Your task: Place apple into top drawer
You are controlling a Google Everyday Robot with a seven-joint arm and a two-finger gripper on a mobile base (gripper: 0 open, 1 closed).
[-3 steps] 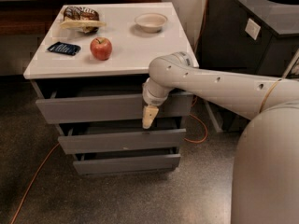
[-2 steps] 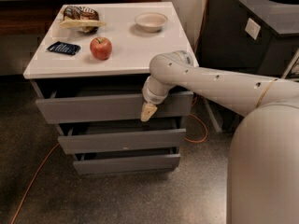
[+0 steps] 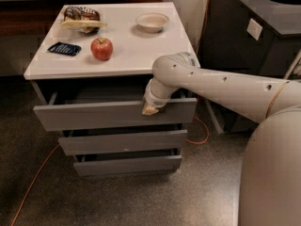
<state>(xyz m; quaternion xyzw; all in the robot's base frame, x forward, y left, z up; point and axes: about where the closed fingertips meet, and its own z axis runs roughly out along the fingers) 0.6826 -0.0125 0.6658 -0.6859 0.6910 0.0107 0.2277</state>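
Observation:
The red apple [image 3: 101, 48] stands on the white cabinet top [image 3: 127, 55], left of centre. The top drawer [image 3: 108, 117] is pulled partly out, its grey front forward of the two narrower drawers below and a dark gap showing behind it. My gripper [image 3: 150, 109] hangs from the white arm that reaches in from the right. It sits at the upper edge of the top drawer's front, right of centre. It is well below and to the right of the apple and grips the top drawer's front.
A white bowl [image 3: 152, 21], a snack bag [image 3: 82, 19] and a dark blue packet [image 3: 64, 48] lie on the cabinet top. A dark bin unit [image 3: 254, 36] stands to the right. An orange cable [image 3: 33, 182] runs across the floor.
My gripper has closed on the top drawer's upper edge. The top drawer now stands further out from the cabinet.

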